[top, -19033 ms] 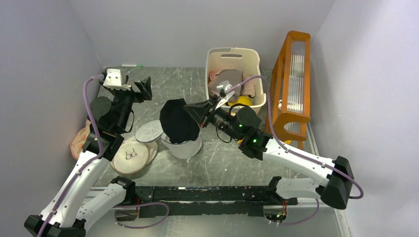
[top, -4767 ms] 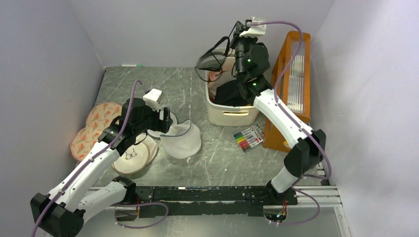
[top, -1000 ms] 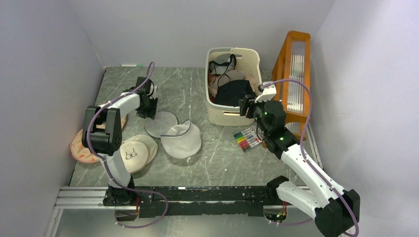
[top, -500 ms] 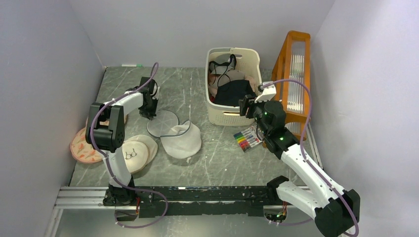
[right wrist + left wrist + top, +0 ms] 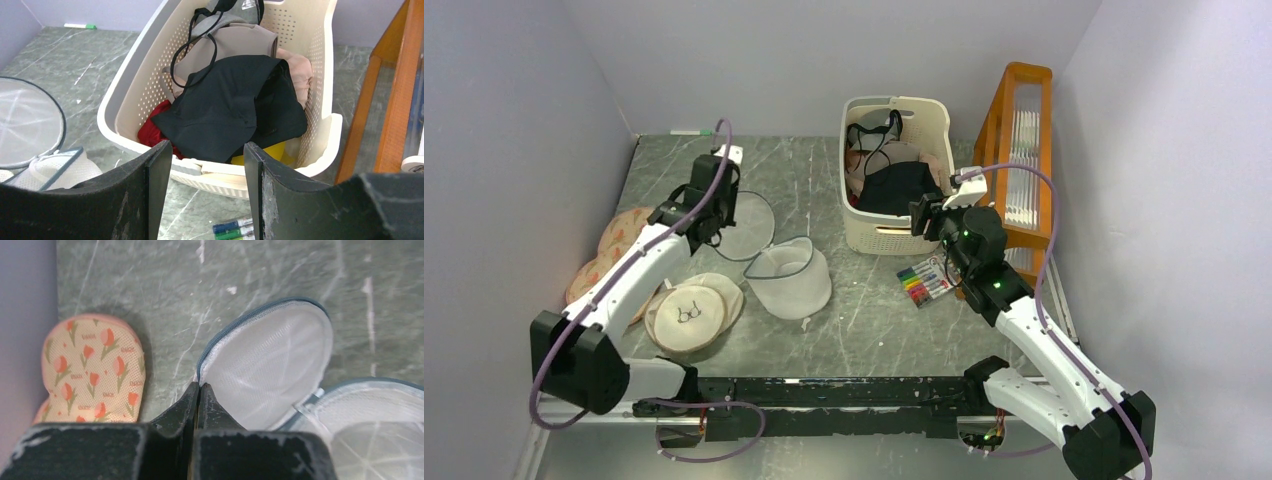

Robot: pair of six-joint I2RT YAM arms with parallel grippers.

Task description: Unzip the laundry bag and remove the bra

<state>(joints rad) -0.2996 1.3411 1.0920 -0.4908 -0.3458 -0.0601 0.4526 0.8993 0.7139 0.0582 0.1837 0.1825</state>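
Since half a second ago the left gripper [image 5: 198, 390] has closed and the left arm has swung. The gripper now pinches the dark zip rim of the laundry bag [image 5: 790, 282] at its round lid flap, which is lifted off the tabletop [image 5: 864, 320]. The bag stands open near the tabletop's middle. The black bra [image 5: 230, 107] lies in the basket [image 5: 320, 145] at the far edge. The right gripper [image 5: 207, 146] hangs by the basket's near rim, fingers apart. A pink pad [image 5: 95, 370] lies by the left edge.
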